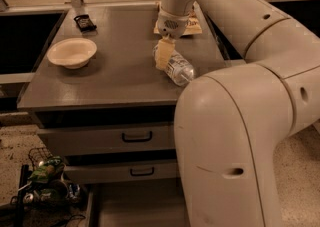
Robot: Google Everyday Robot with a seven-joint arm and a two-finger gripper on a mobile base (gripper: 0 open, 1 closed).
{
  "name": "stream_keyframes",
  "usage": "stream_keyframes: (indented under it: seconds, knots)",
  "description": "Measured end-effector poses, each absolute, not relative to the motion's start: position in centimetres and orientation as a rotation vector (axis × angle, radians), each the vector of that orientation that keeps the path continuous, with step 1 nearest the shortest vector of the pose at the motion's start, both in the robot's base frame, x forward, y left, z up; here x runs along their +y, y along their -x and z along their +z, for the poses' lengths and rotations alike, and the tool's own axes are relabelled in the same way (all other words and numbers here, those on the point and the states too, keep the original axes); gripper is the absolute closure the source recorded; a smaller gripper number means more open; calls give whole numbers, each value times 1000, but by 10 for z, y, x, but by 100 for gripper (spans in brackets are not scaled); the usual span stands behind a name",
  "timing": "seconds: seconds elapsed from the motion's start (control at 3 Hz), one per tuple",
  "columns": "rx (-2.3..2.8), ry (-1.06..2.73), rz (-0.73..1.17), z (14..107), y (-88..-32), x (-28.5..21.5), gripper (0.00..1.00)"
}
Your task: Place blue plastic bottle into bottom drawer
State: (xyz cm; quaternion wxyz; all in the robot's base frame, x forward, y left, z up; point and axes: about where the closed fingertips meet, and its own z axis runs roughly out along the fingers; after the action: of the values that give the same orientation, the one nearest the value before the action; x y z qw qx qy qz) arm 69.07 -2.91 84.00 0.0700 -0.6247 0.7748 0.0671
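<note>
The end effector (164, 55) is hanging low over the desk (115, 78), at the base end of the blue plastic bottle (179, 68), which is lying on its side there. Whether it is clamping, I cannot tell. The bottom drawer (135, 203) is standing open below.

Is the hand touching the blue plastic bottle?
Cannot tell. Camera view: the hand covers one end of the blue plastic bottle, hiding any contact or gap.

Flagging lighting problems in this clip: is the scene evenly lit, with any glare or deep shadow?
Camera view: dim, warm brownish light overall; the robot's hand sits over the small clear ribbed plastic bottle on the grey cabinet top; the bottle glints faintly; the open bottom grey drawer lies in shade; the pale arm hides the right side.
</note>
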Motion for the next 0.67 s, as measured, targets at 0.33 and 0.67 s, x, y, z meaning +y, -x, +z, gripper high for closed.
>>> stream_keyframes:
  seconds: [0.33, 0.67]
  knots:
    - [2331, 1880, 202, 840, -691, -29, 100]
    - [2272, 1880, 198, 847, -690, -26, 100]
